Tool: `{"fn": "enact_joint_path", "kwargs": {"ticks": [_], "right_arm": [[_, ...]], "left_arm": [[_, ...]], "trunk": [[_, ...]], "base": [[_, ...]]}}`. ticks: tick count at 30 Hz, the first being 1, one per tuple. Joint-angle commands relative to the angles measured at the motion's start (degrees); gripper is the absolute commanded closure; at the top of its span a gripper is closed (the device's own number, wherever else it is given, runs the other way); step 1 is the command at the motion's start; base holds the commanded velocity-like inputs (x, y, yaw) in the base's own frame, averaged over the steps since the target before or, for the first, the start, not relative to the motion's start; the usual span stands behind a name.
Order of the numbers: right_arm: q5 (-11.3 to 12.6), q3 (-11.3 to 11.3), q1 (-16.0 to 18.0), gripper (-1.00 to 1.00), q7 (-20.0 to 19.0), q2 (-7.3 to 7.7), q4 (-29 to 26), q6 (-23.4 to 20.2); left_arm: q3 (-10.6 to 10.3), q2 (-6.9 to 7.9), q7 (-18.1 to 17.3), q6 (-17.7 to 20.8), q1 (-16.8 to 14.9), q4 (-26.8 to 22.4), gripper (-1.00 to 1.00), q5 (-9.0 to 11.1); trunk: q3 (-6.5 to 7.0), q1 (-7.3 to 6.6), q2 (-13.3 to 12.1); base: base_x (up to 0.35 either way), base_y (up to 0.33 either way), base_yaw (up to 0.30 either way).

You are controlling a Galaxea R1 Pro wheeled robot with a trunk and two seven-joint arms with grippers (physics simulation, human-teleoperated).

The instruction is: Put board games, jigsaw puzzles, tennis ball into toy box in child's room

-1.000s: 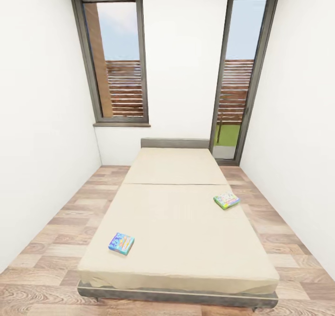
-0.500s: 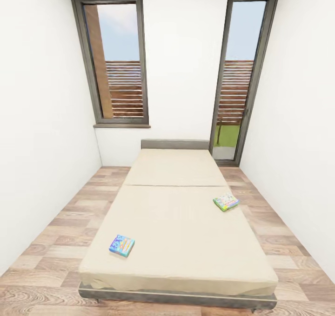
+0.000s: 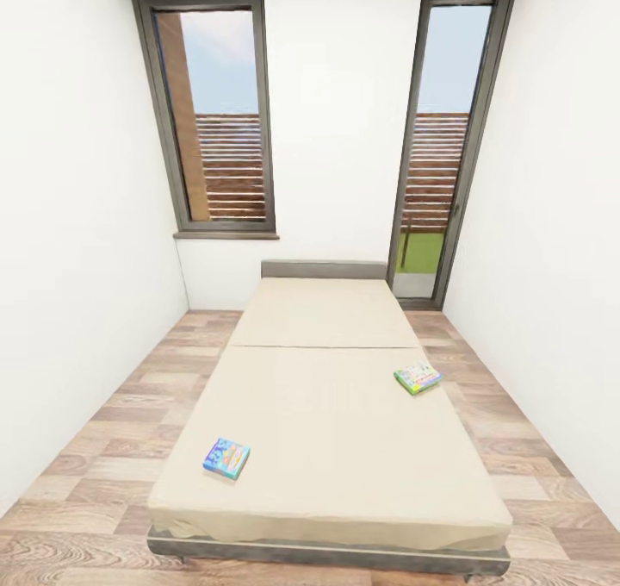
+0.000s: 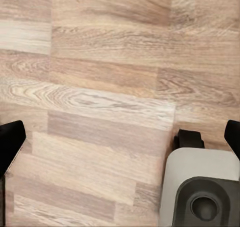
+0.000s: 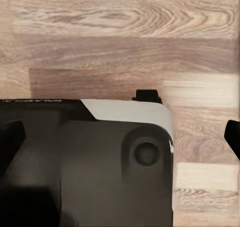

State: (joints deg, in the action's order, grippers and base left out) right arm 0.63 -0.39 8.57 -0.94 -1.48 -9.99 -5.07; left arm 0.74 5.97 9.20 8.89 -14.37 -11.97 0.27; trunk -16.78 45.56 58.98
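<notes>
2 board games on bed [image 3: 327, 414] | blue [image 3: 226, 458] | green-edged [image 3: 418, 377] | print unreadable

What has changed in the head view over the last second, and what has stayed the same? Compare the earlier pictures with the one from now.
Only the camera has shifted slightly: the whole picture has slid a little, bed and all. The blue game box and the green-edged game box lie in the same spots on the mattress. Nothing was picked up or let go.
</notes>
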Motion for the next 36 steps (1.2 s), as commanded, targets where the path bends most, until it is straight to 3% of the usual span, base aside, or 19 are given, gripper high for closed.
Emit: {"fn": "enact_joint_path", "kwargs": {"ticks": [1, 4, 8, 14, 17, 32, 36], "right_arm": [[0.06, -0.05, 0.94, -1.0, -0.1, -0.02, -0.52, -1.38], [0.07, -0.06, 3.92, -1.0, 0.01, -0.19, -1.98, -4.58], [0.07, -0.06, 6.09, -1.0, 0.46, -0.56, -3.69, -6.76], [-0.52, 0.43, 6.69, -1.0, 0.91, -0.95, -4.38, -6.85], [-0.59, 0.49, 6.71, -1.0, 1.03, -1.02, -4.46, -6.71], [-0.65, 0.51, 6.7, -1.0, 1.08, -1.07, -4.5, -6.34], [-0.69, 0.54, 6.47, -1.0, 1.05, -1.03, -4.37, -5.72]], "left_arm": [[0.09, 0.1, 0.09, 1.0, -0.8, -0.14, -1.0, 0.08], [0.32, 0.36, 0.05, 2.55, -3.68, -0.15, -1.0, 0.1], [2.53, 0.48, -0.04, 3.31, -6.31, -0.15, -1.0, 0.09], [6.65, 0.46, -0.46, 3.03, -7.15, -0.03, -1.0, 0.08], [7.38, 0.46, -0.71, 2.86, -7.21, 0.25, -1.0, 0.03], [7.56, 0.42, -0.89, -1.1, -7.17, 0.54, -1.0, -0.55], [7.43, 0.17, -0.87, -1.18, -7.17, 0.54, -1.0, -0.59]], "trunk": [[0.1, -0.23, -0.37], [0.64, -0.88, -1.57], [1.36, -1.76, -3.18], [2.44, -3.08, -5.58], [2.98, -3.74, -6.79], [5.78, -7.03, -12.8], [5.78, -7.03, -12.8]], "base": [[0.0, 0.0, 0.0], [0.0, 0.0, 0.0], [0.0, 0.0, 0.0], [0.0, 0.0, 0.0], [0.0, 0.0, 0.0], [0.0, 0.0, 0.153], [0.0, 0.0, 0.08]]}}
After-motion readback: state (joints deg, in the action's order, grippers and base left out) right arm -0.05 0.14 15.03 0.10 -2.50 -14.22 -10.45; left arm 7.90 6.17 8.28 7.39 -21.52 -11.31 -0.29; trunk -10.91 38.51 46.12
